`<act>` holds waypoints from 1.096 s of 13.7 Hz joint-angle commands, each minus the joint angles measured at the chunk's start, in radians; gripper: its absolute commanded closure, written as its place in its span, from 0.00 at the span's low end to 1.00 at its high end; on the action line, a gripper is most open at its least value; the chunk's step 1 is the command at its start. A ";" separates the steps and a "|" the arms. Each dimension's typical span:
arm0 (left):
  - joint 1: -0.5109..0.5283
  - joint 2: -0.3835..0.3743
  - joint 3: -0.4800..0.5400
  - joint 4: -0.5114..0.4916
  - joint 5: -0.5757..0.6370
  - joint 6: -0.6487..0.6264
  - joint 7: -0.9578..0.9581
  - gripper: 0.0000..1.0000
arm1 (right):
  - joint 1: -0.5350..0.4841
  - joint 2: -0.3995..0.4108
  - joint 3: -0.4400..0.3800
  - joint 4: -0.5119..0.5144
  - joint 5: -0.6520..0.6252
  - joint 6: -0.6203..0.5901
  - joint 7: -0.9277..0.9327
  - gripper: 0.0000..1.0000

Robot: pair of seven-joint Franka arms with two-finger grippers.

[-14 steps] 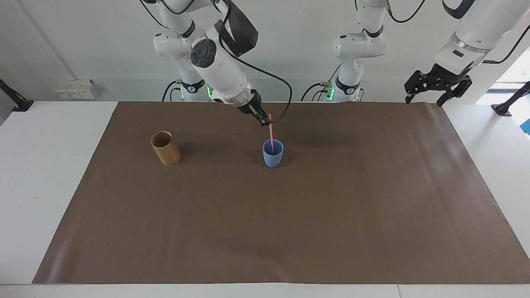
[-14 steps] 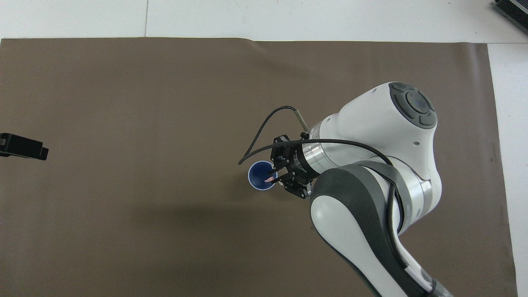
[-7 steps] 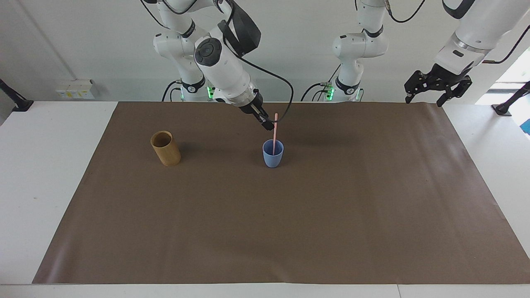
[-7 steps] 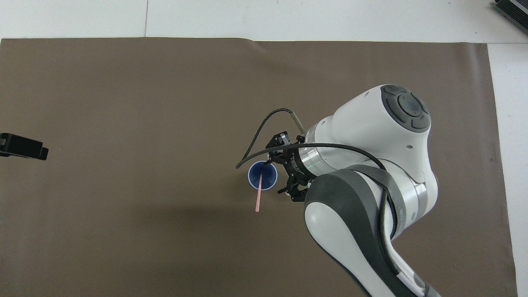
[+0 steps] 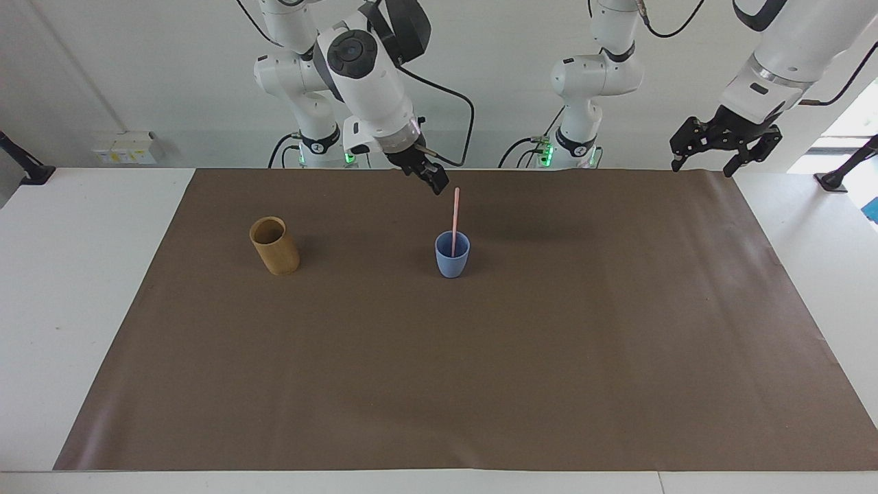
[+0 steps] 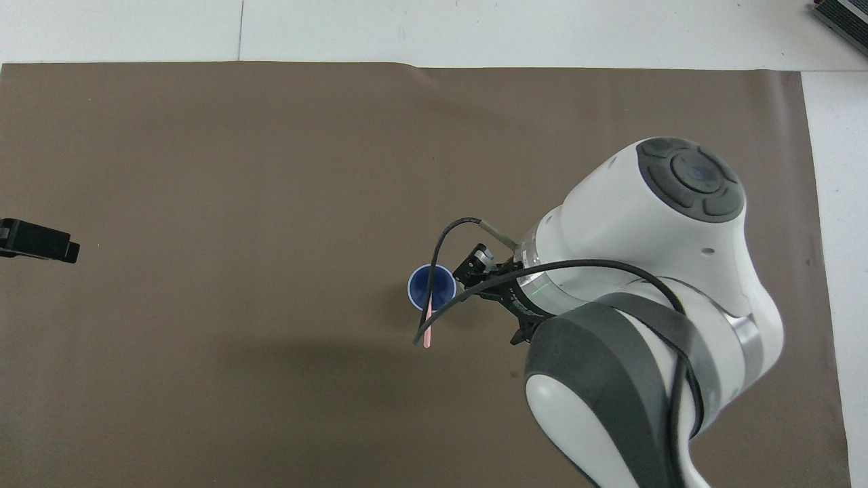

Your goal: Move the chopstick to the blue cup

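Observation:
The light blue cup (image 5: 452, 256) stands upright on the brown mat, near the middle of its width. The pale pink chopstick (image 5: 455, 216) stands in it, leaning on the rim, with about half its length above the cup. From overhead the blue cup (image 6: 431, 289) shows its dark inside and the chopstick (image 6: 428, 320) sticks out over the rim. My right gripper (image 5: 436, 182) hangs open in the air beside the chopstick's top end, a small gap apart from it, holding nothing. My left gripper (image 5: 703, 165) waits open, raised over the mat's corner at the left arm's end.
A tan bamboo cup (image 5: 274, 245) stands on the brown mat (image 5: 480, 384) toward the right arm's end, level with the blue cup. Overhead, the right arm's bulk (image 6: 651, 285) covers that part of the mat. The left gripper (image 6: 39, 241) shows only as a black tip.
The right gripper let go of the chopstick, which now stands free in the blue cup. It then rose and drew back toward its base. The left arm did not move.

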 commanded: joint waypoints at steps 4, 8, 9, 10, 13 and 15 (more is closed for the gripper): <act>0.016 -0.015 -0.008 -0.005 -0.001 -0.011 -0.007 0.00 | -0.145 -0.131 0.004 -0.080 -0.076 -0.073 -0.335 0.00; 0.016 -0.015 -0.008 -0.005 -0.001 -0.011 -0.007 0.00 | -0.190 -0.149 0.001 -0.044 -0.225 -0.061 -0.598 0.00; 0.016 -0.015 -0.008 -0.005 -0.001 -0.011 -0.007 0.00 | -0.196 -0.148 -0.003 -0.031 -0.251 -0.061 -0.659 0.00; 0.016 -0.015 -0.008 -0.005 -0.001 -0.011 -0.007 0.00 | -0.217 -0.146 -0.009 -0.018 -0.254 -0.064 -0.718 0.00; 0.016 -0.015 -0.008 -0.005 -0.001 -0.011 -0.007 0.00 | -0.274 -0.134 -0.011 0.026 -0.294 -0.066 -0.894 0.00; 0.016 -0.015 -0.008 -0.005 -0.001 -0.011 -0.007 0.00 | -0.290 -0.117 -0.011 0.060 -0.328 -0.066 -0.992 0.00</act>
